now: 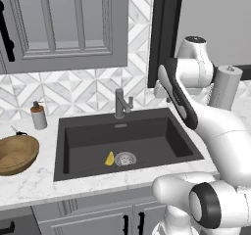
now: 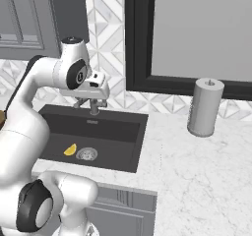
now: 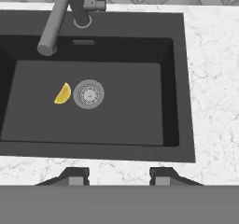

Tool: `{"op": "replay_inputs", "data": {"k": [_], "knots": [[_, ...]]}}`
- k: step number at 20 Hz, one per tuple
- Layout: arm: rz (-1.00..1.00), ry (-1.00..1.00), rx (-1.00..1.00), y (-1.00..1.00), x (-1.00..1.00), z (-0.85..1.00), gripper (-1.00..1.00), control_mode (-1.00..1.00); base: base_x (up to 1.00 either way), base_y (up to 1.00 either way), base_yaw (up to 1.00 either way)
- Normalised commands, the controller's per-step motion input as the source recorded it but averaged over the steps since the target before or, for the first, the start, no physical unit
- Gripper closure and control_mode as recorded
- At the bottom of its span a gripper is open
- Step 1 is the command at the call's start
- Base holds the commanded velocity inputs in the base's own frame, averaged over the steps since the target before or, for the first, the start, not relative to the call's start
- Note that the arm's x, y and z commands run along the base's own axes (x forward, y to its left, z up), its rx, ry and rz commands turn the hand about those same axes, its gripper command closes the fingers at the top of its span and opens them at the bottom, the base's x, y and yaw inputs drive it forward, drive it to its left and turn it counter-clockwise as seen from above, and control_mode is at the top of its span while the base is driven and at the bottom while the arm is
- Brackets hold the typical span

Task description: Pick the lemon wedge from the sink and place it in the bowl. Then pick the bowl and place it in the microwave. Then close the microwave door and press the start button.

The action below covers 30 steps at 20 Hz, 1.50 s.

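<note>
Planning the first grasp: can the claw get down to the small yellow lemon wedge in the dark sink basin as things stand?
Probably yes. The small yellow lemon wedge lies bare on the dark grey sink basin floor beside the round metal drain. The open claw hovers above; the grey metal faucet spout sits off to one side.

Bowl (image 1: 14, 153) cut by left frame edge; sink (image 3: 175, 78) left end cropped in hand view; arm hides sink's left end in right base view.
</note>
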Motion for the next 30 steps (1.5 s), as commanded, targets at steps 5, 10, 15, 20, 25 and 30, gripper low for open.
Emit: {"op": "replay_inputs", "data": {"k": [5,10,15,20,25,30], "knots": [[0.0,-0.05,0.0,0.07,-0.3,-0.07,-1.0,-1.0,0.0,0.0,0.0],[0.01,0.31,-0.11,0.85,-0.13,-0.53,-1.0,-1.0,0.0,0.0,0.0],[-0.05,0.29,-0.27,1.0,0.18,-0.8,-1.0,-1.0,0.0,0.0,0.0],[-0.06,0.11,-0.08,1.0,0.19,-0.88,-1.0,-1.0,0.0,0.0,0.0],[-0.07,-0.15,0.01,0.51,0.13,-0.65,-1.0,-1.0,0.0,0.0,0.0],[-0.12,-0.15,0.0,0.14,0.25,-0.61,-1.0,-1.0,0.0,0.0,0.0]]}}
